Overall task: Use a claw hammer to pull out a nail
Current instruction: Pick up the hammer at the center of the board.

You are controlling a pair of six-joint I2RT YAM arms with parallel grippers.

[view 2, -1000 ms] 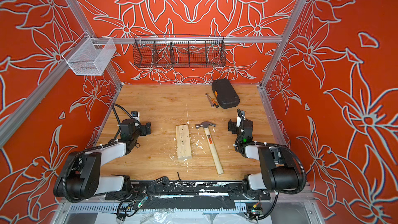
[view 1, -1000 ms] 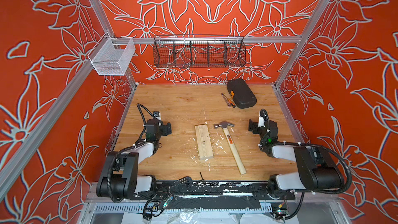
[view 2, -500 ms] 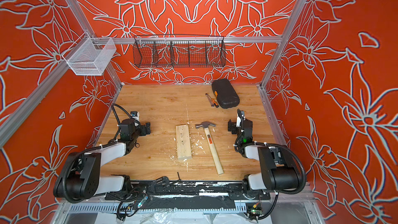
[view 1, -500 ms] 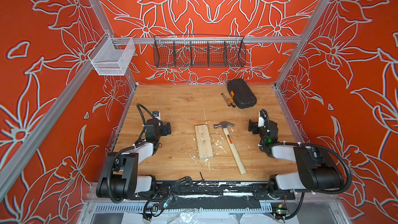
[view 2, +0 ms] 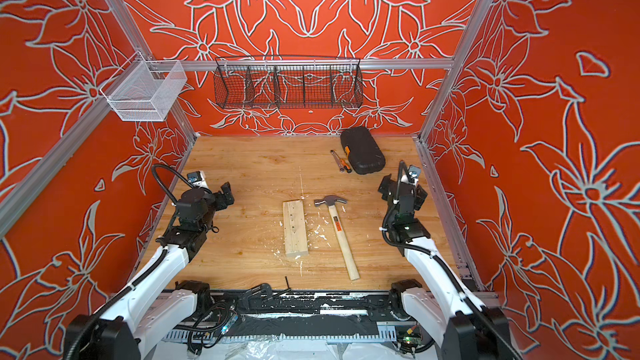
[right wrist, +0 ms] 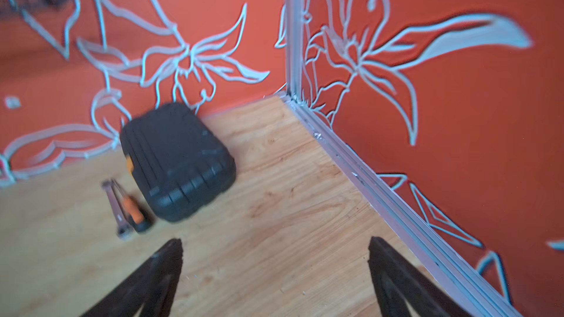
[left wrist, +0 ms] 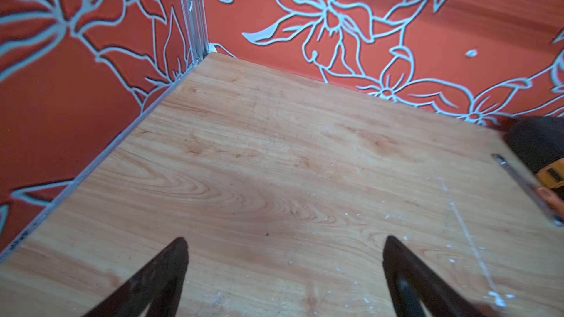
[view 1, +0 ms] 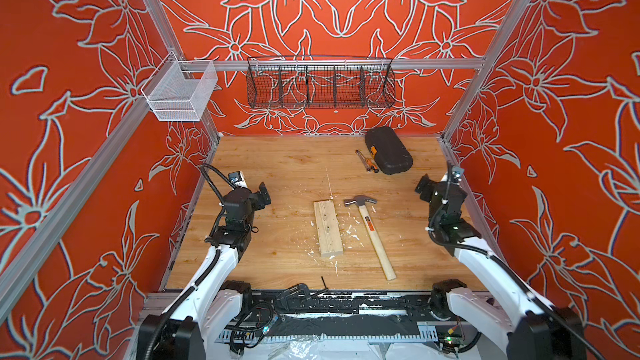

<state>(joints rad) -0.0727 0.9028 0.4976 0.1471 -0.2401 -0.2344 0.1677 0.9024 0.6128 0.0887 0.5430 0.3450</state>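
A wooden tabletop (view 1: 277, 167) is enclosed by orange walls with pale flower outlines. Near its middle lies a pale wooden block (view 1: 328, 228), its long side running front to back, with white flecks scattered round it. Any nail in the block is too small to make out.

Just to the block's right and apart from it, the claw hammer (view 1: 372, 233) lies flat. Its grey head points toward the back wall, level with the block's far end. Its pale handle slants toward the front edge and a little to the right. In both top views neither arm touches it.

At the back right a closed black case (view 1: 389, 150) sits near the wall. A small orange-handled screwdriver (view 1: 373, 165) and a thin metal tool (view 1: 362, 158) lie side by side just left of it. A black wire basket (view 1: 320, 83) hangs on the back wall, and a white mesh basket (view 1: 180, 95) hangs in the back left corner.

The left gripper (left wrist: 283, 242) is at the table's left side, well apart from the block. Its two dark fingers are spread wide over the tabletop and hold nothing. The right gripper (right wrist: 274, 242) is at the right side beside the wall rail, facing the case. Its fingers are likewise spread wide and hold nothing.
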